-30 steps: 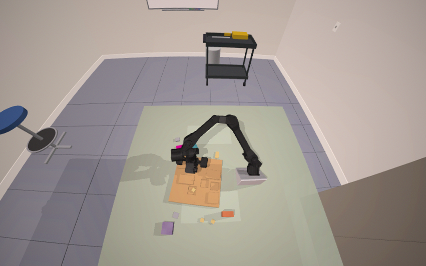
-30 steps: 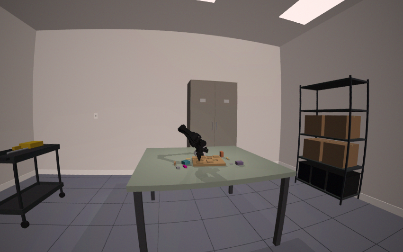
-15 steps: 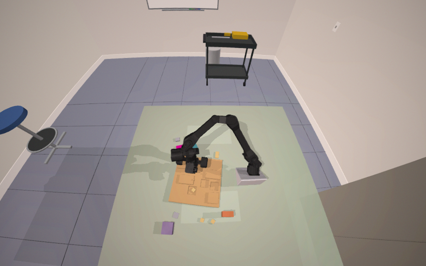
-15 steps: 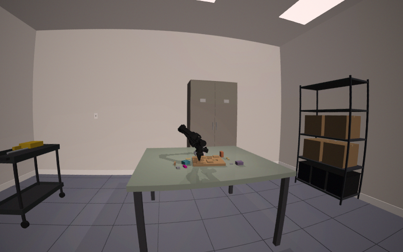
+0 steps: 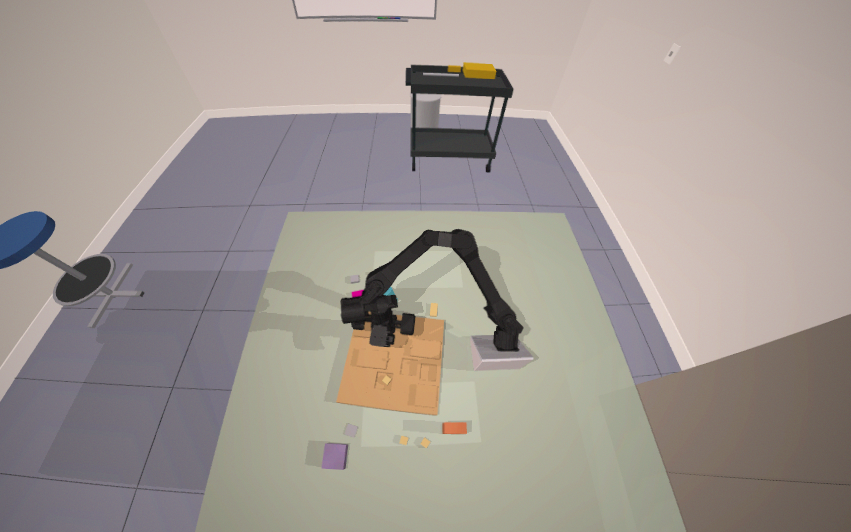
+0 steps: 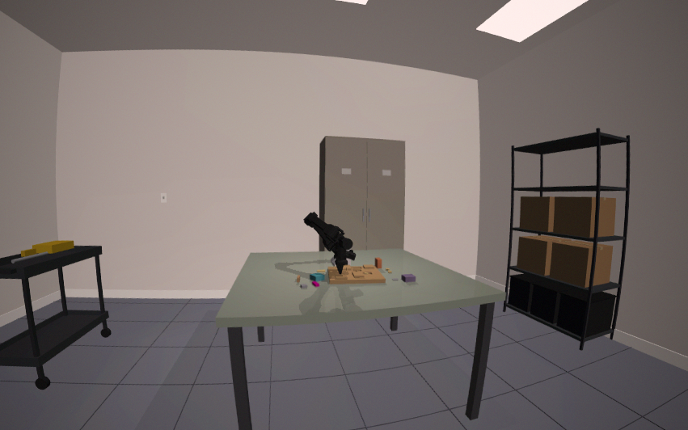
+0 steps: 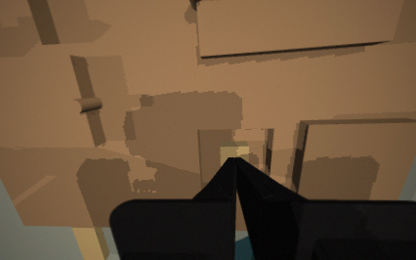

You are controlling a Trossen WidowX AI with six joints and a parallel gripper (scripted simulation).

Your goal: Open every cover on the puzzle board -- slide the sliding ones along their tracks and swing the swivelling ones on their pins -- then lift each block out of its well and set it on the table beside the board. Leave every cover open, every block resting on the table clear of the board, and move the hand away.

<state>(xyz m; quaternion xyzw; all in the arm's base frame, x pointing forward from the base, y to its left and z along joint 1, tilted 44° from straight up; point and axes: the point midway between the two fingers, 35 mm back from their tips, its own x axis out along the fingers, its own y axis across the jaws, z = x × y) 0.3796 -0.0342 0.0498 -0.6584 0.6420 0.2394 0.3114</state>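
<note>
So the puzzle board (image 5: 397, 389) (image 6: 362, 278) (image 7: 173, 73) is flat on the green table (image 5: 283, 489) (image 6: 261, 312), w/ the arm's base off to one side of it. Wrist cam has an open well w/ a pale yellow block (image 7: 228, 151) down in it, and a raised cover (image 7: 363, 142) just beside that well. Another yellow block (image 5: 385, 380) shows at a second well in the top view, sitting kinda askew.

Claw (image 5: 381, 343) (image 6: 340, 272) (image 7: 233, 163) is pressed together, tips touching, nothing pinched. It's pointing down over the board nr the first well; can't tell if the tips touch anything.

Around the board: a yellow piece (image 5: 433, 309) just off one edge, plus teal (image 5: 389, 291) (image 6: 316, 276) and magenta (image 5: 357, 293) (image 6: 315, 284) pieces nr the same end, and a small gray bit (image 5: 354, 278) (image 6: 303, 286) a little further out. Opp. end has two small yellow blocks on the table, an orange block (image 5: 454, 428) (image 6: 377, 263) nr them, and a purple block (image 5: 334, 456) (image 6: 407, 278) further over.

Way out past the table, there's a blk cart (image 5: 462, 90) (image 6: 31, 360) w/ yellow stuff on top.
</note>
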